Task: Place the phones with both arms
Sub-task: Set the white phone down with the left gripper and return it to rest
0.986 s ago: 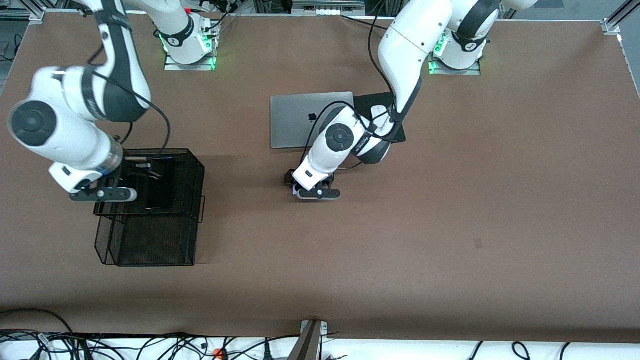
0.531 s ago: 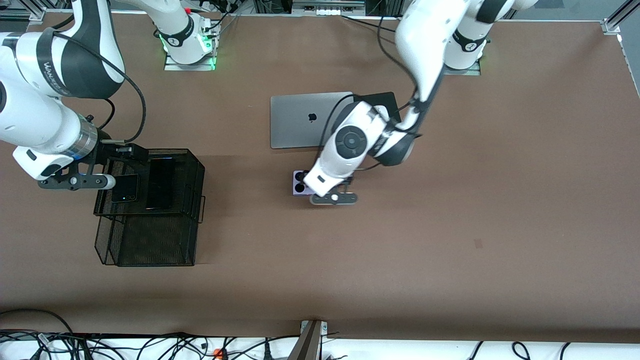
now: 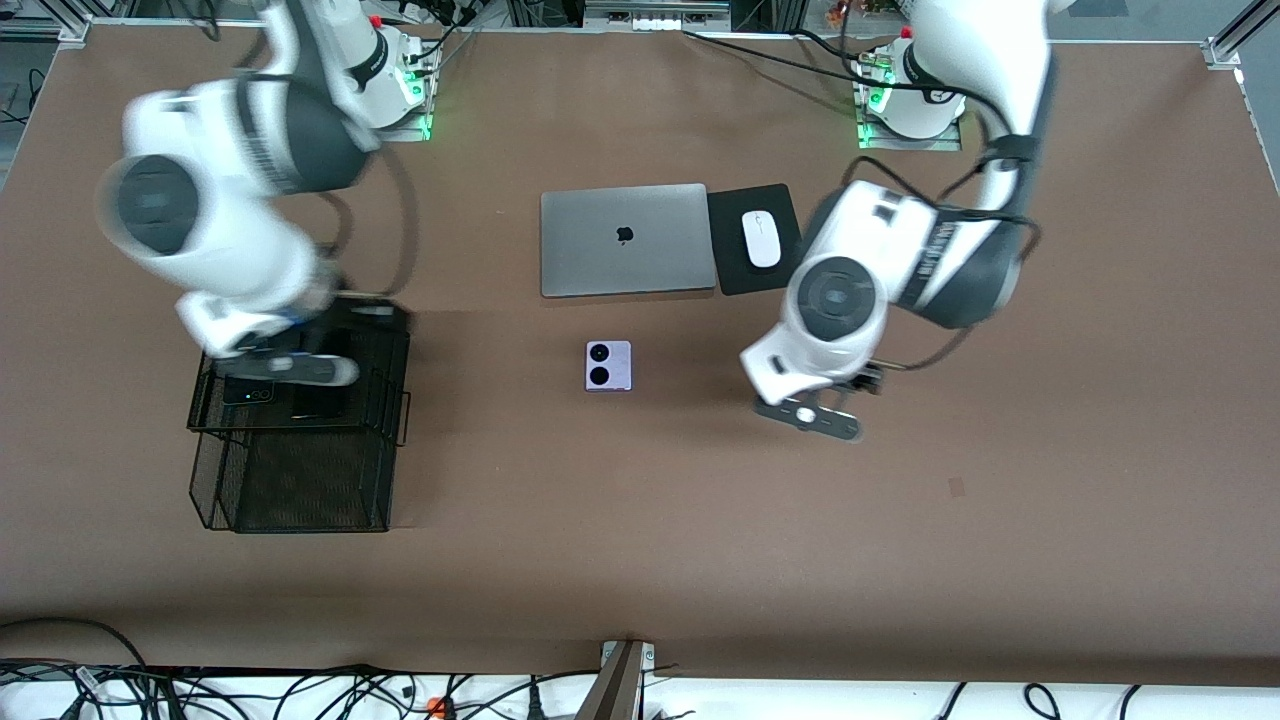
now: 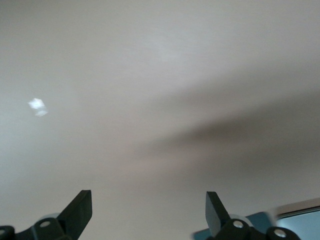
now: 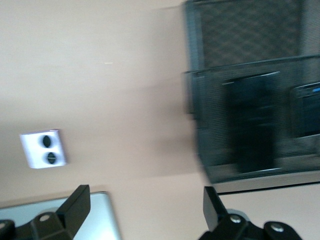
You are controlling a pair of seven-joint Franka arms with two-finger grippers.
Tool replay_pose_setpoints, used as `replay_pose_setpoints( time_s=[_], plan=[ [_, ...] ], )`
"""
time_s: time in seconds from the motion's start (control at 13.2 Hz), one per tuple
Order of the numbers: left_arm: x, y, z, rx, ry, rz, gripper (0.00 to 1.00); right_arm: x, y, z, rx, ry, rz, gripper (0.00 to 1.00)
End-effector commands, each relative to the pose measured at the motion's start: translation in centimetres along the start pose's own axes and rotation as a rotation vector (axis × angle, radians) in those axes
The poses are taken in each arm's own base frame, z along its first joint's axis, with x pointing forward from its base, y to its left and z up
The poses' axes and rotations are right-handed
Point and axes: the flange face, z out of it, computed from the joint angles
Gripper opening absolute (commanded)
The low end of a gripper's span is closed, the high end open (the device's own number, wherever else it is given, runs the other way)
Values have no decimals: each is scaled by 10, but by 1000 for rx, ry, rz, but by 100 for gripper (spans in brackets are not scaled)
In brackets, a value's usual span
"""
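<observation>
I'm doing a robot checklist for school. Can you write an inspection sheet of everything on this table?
Surface: brown table, a small dark mark toward the left arm's end.
Job's things: lavender flip phone on the table, nearer the camera than the laptop; slim black phone and black flip phone in the black mesh basket.
Clutter: white mouse on a black pad.
End effectors: left end effector open over bare table; right end effector open above the basket.
Cables: bundles along the near edge.
Surroundings: silver laptop beside the mouse pad; robot arm bases along the far edge.

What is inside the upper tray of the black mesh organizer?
In the upper tray, two black phones lie side by side: the slim slab and the flip phone. In the front view the right gripper covers part of both.
</observation>
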Motion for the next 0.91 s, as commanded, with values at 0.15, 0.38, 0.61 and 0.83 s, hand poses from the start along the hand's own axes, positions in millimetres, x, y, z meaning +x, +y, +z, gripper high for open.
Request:
replay_pose_setpoints(
  time_s=[0.15, 0.38, 0.61, 0.83],
  plan=[
    [-47, -120, -85, -6, 41, -101, 100, -39, -153, 25, 42, 19, 68, 100],
    [-91, -187, -134, -48, 72, -171, 100, -77, -229, 48, 16, 59, 42, 100],
    [-140, -244, -146, -156, 99, -268, 100, -92, -257, 81, 20, 63, -5, 100],
    [-176, -269, -143, -202, 176, -329, 100, -79, -258, 127, -14, 90, -54, 100]
  ],
)
